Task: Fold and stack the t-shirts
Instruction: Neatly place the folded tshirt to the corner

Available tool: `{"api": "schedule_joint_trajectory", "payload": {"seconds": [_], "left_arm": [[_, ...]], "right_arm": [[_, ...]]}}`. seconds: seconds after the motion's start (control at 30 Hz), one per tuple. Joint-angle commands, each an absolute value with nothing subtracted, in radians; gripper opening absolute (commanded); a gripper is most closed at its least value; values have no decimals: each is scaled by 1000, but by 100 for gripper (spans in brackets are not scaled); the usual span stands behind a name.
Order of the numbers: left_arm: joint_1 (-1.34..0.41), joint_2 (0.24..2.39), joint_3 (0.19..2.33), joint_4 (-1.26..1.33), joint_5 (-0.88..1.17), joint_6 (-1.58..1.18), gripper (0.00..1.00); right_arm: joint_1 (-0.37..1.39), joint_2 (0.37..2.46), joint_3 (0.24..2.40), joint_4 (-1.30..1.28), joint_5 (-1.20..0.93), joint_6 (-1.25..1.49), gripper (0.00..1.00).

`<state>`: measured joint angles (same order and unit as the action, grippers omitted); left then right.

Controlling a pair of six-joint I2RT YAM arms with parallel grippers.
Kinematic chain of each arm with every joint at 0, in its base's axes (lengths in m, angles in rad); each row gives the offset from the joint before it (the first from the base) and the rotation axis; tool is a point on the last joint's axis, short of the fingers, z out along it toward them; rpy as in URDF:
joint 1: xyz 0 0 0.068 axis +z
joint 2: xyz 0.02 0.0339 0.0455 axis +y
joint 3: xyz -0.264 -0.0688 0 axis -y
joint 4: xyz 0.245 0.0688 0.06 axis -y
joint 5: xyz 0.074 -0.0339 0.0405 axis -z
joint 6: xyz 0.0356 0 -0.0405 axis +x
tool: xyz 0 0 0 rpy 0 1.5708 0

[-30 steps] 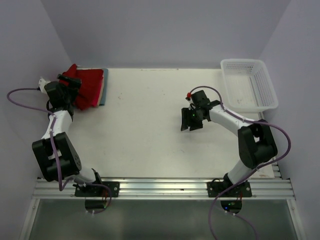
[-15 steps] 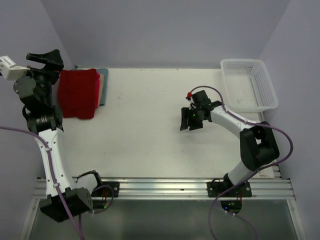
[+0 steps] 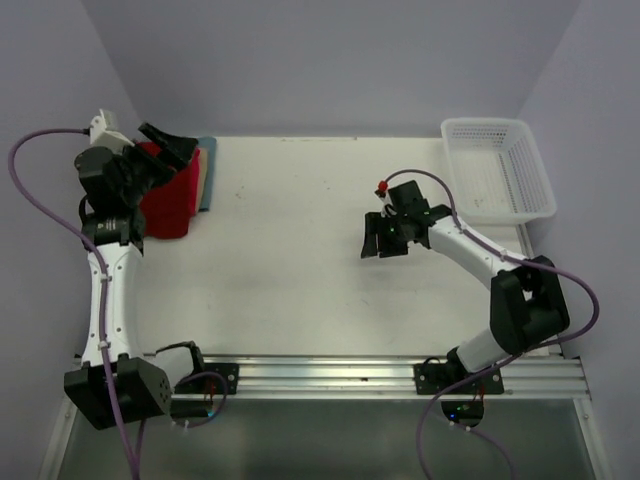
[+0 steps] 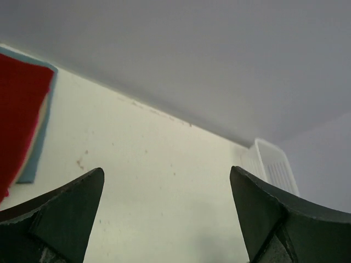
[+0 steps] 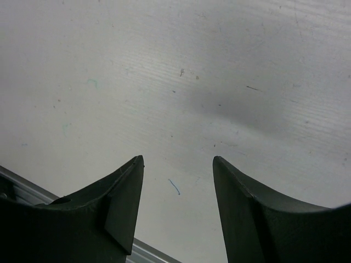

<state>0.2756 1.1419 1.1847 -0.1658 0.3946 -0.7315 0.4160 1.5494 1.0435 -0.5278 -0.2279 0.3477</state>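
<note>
My left fingers [image 4: 63, 211] are dark grey-black. Off to their left lies the deep red t-shirt [image 4: 19, 104], with the blue-grey t-shirt [image 4: 37, 148] showing as a thin edge beneath it. Between the fingers the table [image 4: 153, 181] is cream-white with small brown specks. Past the right-hand one, the basket [image 4: 271, 164] is white mesh. My right fingers [image 5: 112, 213] are black too, over the same pale, faintly scratched table.

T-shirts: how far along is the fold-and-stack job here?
Done: a folded red tee lies on top, a blue-grey tee edge showing beneath. In hand: nothing; left gripper and right gripper are open, empty. Left: apparently nothing, since the basket looks empty.
</note>
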Motion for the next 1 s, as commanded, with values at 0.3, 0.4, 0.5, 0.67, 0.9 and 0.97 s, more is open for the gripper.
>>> {"api": "schedule_joint_trajectory", "payload": {"seconds": [0.3,0.4,0.5,0.67,0.9,0.97], "left_arm": [[9,884,982,-367,578,-410,100],[-54,865,965,-376,568,-385,100],[-110,893,960,-374,555,-368,100],[-239,966,979,-333,490,-367,100],[-314,1017,1012,-298,437,-364,100],[-331,1028,1019,-304,425,-353,100]], "right_arm": [[416,1074,993,-508,-148,365,81],[416,967,1005,-561,-86,347,99],[414,887,1032,-627,-54,334,99],[414,801,1058,-686,-8,315,99],[416,801,1083,-735,20,287,99],[414,805,1083,-733,21,287,99]]}}
